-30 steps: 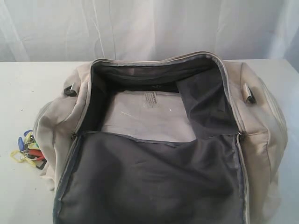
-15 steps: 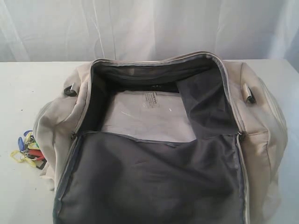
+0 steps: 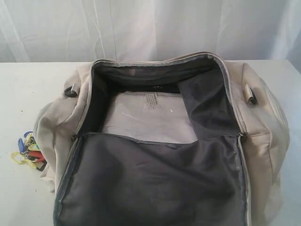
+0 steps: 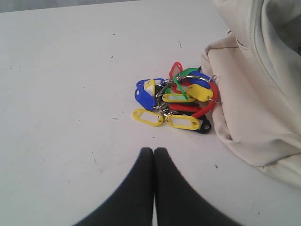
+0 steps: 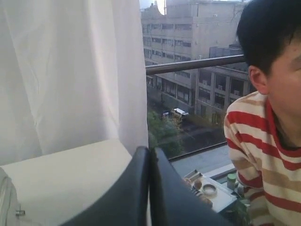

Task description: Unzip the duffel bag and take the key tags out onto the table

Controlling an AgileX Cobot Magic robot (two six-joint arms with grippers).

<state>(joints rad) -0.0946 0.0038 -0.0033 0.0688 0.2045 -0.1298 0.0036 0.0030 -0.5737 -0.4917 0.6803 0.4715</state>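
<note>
Key tags [image 4: 174, 101] lie on the counter [image 4: 70, 70] just beside the unzipped duffel bag [image 3: 268, 141], unmoved over the last second. Left claw [image 4: 154, 151] is clenched and empty near them; right claw [image 5: 150, 150], likewise clenched, points away. Task looks essentially finished now.

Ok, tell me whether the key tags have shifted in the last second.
No. The key tags lie in the same spot on the table, beside the duffel bag, which has not moved either.
</note>
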